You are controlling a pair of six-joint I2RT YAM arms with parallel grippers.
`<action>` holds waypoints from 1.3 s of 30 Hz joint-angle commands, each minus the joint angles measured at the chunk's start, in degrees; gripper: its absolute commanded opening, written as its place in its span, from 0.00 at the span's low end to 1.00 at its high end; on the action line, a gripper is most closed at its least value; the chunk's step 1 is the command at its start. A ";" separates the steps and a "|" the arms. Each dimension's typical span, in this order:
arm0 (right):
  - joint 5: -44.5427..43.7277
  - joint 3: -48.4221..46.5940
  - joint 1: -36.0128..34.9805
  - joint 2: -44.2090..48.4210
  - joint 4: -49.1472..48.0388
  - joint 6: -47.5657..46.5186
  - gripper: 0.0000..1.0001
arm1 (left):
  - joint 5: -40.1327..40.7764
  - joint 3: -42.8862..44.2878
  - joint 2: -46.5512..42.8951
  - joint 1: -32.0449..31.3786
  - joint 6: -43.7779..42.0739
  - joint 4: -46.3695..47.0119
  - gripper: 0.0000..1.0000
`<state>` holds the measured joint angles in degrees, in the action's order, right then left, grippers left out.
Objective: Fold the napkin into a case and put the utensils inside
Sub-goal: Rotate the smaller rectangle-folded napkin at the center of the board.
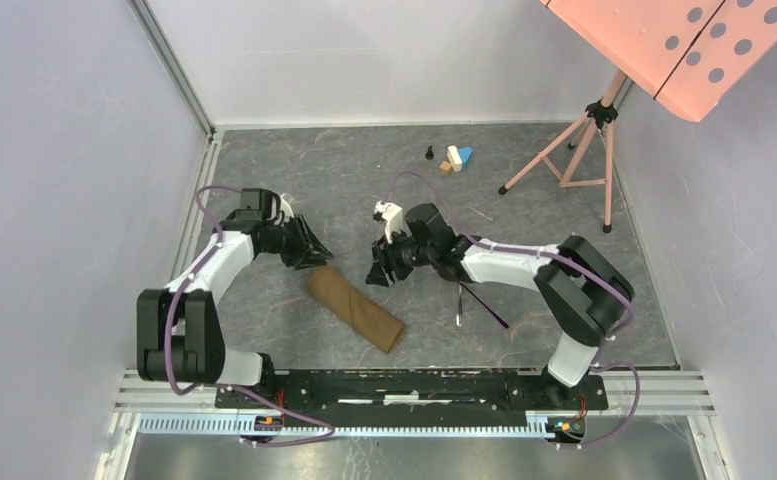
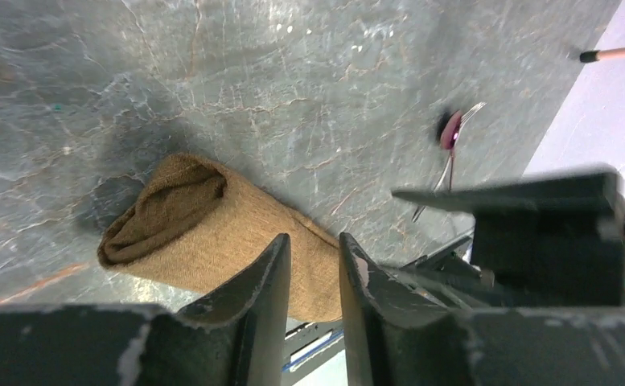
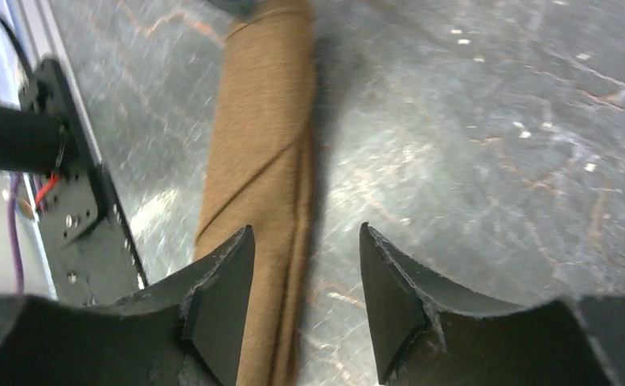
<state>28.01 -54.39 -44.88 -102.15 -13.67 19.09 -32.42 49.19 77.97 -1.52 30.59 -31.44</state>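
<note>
The napkin is already folded into the case, so the step in hand seems to be the filling. The case lies flat on the grey table. The spoon and the fork lie on the table to the right of the case, near it but not touching.

The left gripper hangs just beside the far end of the case. Its fingers stand a little apart and hold nothing. The right gripper hangs to the right of that same far end. Its fingers are apart too, and nothing is between them.

To do this step well, I think the right gripper should go to the utensils and take one by the thin handle. A low and narrow pinch is needed, because the metal lies flat. The left gripper should lift only the top layer at the mouth and keep it up. Then the handle can slide in along the length of the case. A push on the cloth may unroll it.

The case is a plain brown cloth of coarse weave. In the left wrist view its far end shows a soft, rounded opening with loose inner folds. In the right wrist view a diagonal fold edge runs along its long body.
</note>
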 commanded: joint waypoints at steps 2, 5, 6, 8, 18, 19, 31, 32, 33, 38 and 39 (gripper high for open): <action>-5.78 -2.16 -9.86 6.88 16.78 -11.80 0.52 | -4.04 -0.81 5.89 -0.91 2.76 7.09 0.31; -2.25 -0.54 -14.16 8.98 15.01 -9.80 0.42 | -2.19 0.06 8.80 -0.92 1.85 6.65 0.27; -0.41 0.20 -14.90 9.23 14.13 -8.76 0.38 | -1.59 0.49 9.99 -0.89 1.52 6.26 0.26; 2.20 2.40 -15.83 9.09 11.67 -7.49 0.32 | -0.68 0.96 11.91 -0.93 0.93 5.98 0.26; -2.46 13.78 -13.19 6.25 3.35 -7.67 0.19 | 8.45 1.62 19.46 -0.68 -0.90 5.79 0.19; -4.57 14.07 -12.75 6.43 3.81 -8.16 0.19 | 8.64 1.24 19.50 -0.66 -0.88 5.89 0.19; -19.49 0.81 0.08 0.11 18.09 -22.59 0.36 | 8.46 -6.77 8.14 -0.72 2.17 7.83 0.27; -21.21 -0.84 0.47 0.23 19.02 -23.12 0.39 | 7.61 -7.45 7.14 -0.79 2.31 8.24 0.29; -22.27 -3.01 0.66 0.43 20.14 -23.64 0.42 | 6.45 -8.14 5.95 -0.89 2.41 8.85 0.32; -24.17 -8.72 0.71 1.48 24.71 -22.16 0.52 | 1.88 -7.54 2.23 -2.42 1.99 8.66 0.41; -23.29 -8.27 0.71 2.23 24.68 -20.79 0.54 | 2.26 -7.28 1.15 -2.72 1.79 8.28 0.43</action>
<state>8.14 -59.94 -43.64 -101.65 6.33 -1.67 -26.61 40.84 83.35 -2.96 31.66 -24.67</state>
